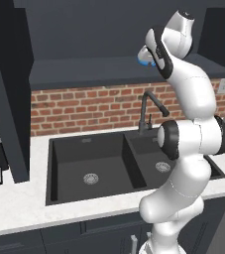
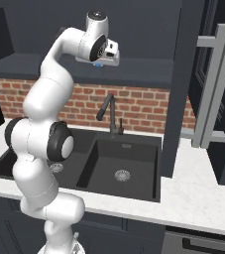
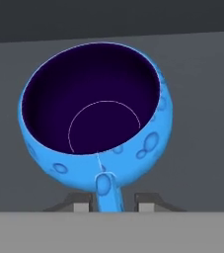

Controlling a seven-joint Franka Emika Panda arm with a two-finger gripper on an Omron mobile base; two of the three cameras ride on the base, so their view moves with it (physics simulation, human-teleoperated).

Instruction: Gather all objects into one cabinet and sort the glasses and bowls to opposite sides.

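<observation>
A bright-blue cup (image 3: 148, 143) with a dark inside sits over the grey shelf floor of the cabinet (image 3: 202, 99), its handle pointing toward the hand. My gripper (image 3: 113, 201) has its two fingertips (image 3: 81, 201) open on either side of that handle. In the left base view the gripper (image 1: 146, 55) is raised to the cabinet shelf (image 1: 84, 69) above the sink, and a bit of the blue cup (image 1: 144, 61) peeks out below the hand. The right base view has the gripper (image 2: 105, 58) at the same shelf (image 2: 143, 74), with blue (image 2: 99, 64) under it.
Below the arm lies a black double sink (image 1: 91, 168) with a dark faucet (image 1: 146, 111) against the brick wall. The cabinet's pale bar-handled door (image 2: 213, 84) stands open at the right, over the white counter (image 2: 193, 193).
</observation>
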